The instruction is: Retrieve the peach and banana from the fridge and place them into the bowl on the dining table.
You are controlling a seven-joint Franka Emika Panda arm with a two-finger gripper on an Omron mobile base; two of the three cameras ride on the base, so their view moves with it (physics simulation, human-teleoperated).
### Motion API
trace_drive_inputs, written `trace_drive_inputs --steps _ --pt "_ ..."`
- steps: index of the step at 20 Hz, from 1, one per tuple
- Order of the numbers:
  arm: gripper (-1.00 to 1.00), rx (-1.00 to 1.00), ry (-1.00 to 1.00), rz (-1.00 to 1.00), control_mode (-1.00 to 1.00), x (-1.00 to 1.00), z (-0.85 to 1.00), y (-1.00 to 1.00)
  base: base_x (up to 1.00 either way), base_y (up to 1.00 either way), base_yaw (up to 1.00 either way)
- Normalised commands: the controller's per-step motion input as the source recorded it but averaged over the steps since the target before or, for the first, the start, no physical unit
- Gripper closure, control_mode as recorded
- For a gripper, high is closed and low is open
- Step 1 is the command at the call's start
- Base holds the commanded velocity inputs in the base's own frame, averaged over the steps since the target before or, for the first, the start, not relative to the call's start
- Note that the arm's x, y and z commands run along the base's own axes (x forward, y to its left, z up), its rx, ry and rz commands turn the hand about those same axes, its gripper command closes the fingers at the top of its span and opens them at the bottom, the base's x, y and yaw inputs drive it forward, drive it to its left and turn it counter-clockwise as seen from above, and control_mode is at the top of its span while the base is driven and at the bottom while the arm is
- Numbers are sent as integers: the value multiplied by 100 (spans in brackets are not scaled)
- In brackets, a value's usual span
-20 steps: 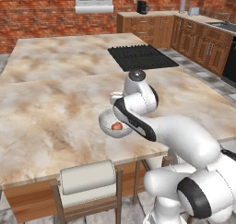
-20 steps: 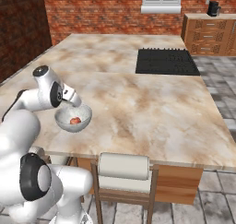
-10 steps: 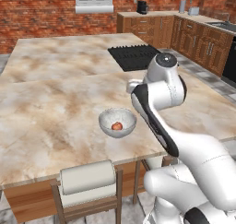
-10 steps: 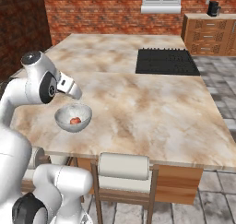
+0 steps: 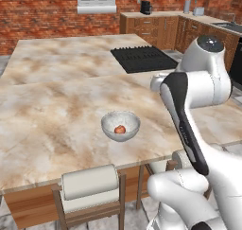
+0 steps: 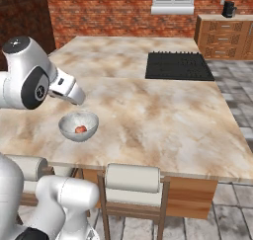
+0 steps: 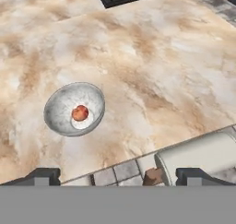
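Peach [image 7: 80, 112] sits in the middle of the bowl [image 7: 60, 103] on the dining table [image 7: 152, 66], so that half of the job looks done; I see no banana anywhere on the surface.

My fingers [image 7: 42, 174] are spread as wide as they go and hold nothing; their dark tips poke up at the bottom of the hand view, one to each side, well clear of the bowl and looking down across it from above the near edge of the surface. Below them is the pale rolled back of a chair [image 7: 203, 156] pushed up to the table.

I judge the banana will be light, firm but easily bruised, and smooth enough to roll in a loose pinch; I would take it across its middle, at the widest part of the curve, with gentle pressure. The peach, if ever lifted again, wants the same soft squeeze across its widest part.

My arm [image 5: 198, 82] is drawn up and back, elbow high, wrist off to the side of the bowl, and the black cooktop [image 5: 142, 58] lies beyond.
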Motion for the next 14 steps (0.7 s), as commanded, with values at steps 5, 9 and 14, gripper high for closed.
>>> trace_drive_inputs --steps 5,9,14 --pt "-100 0 0 20 -100 -100 -9 0 0 0 0" --pt "-100 0 0 27 -100 -90 -34 0 0 0 0" --pt "-100 0 0 28 -100 -75 -16 0 0 0 0"
